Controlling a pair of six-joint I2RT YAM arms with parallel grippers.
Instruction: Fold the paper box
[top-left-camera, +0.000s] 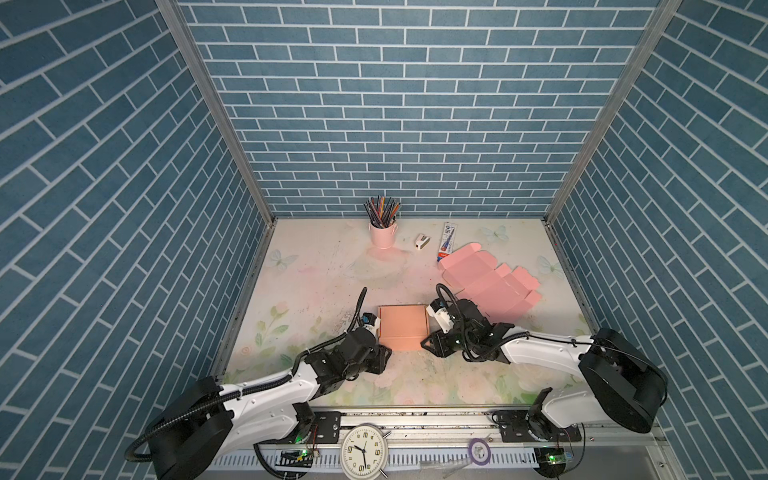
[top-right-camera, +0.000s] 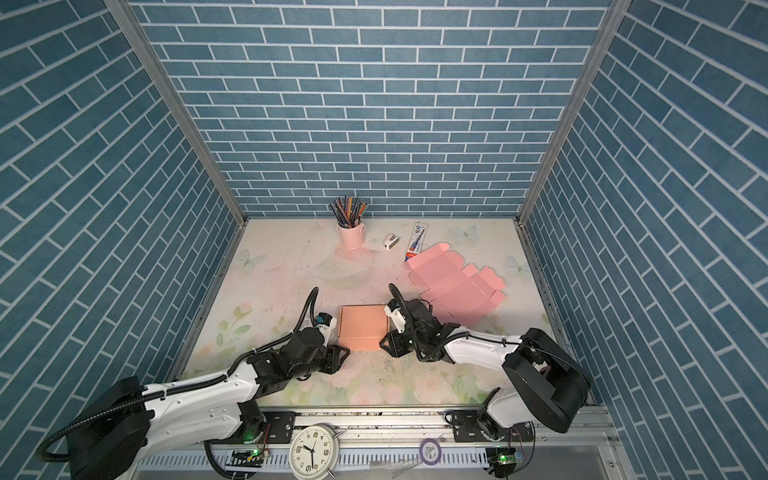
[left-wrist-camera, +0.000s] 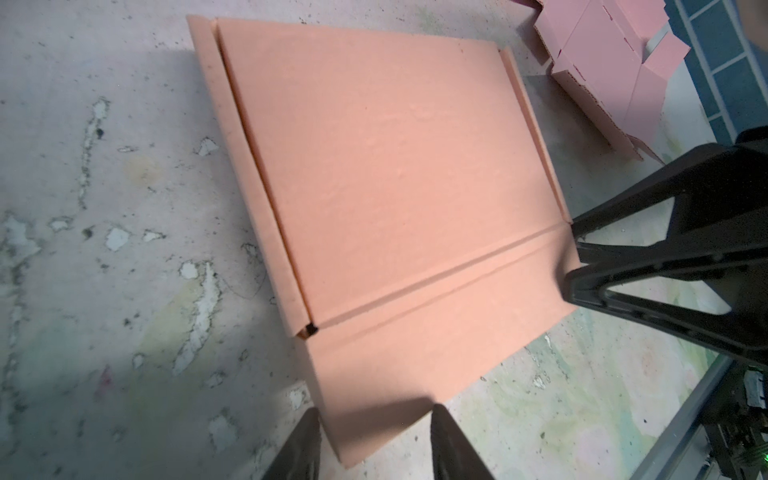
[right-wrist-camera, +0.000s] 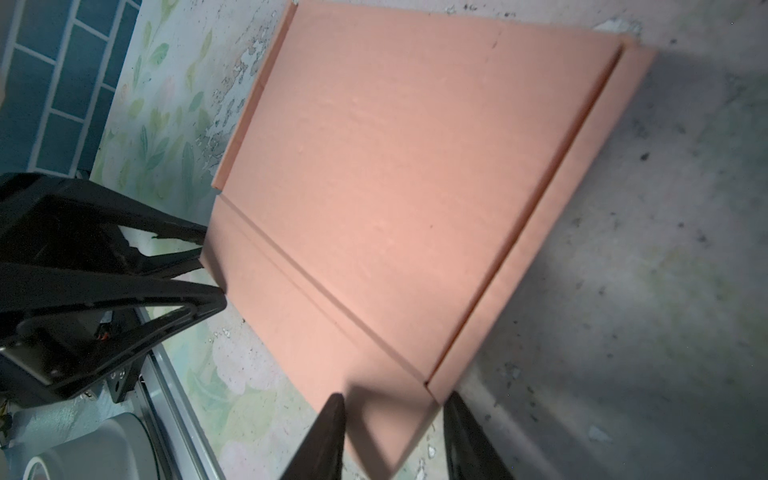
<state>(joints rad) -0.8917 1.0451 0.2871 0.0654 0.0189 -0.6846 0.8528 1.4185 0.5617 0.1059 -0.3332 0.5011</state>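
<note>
Flanking the paper box (top-left-camera: 402, 332) — left hand (top-left-camera: 385, 358), right hand (top-left-camera: 427, 347) — both released, grasping nothing.

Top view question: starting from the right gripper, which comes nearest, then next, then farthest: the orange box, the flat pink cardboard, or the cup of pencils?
1. The orange box: right beside the right gripper, which sits at the box's near corner.
2. The flat pink cardboard: farther back, toward the right wall.
3. The cup of pencils: farthest, up against the back wall.
</note>
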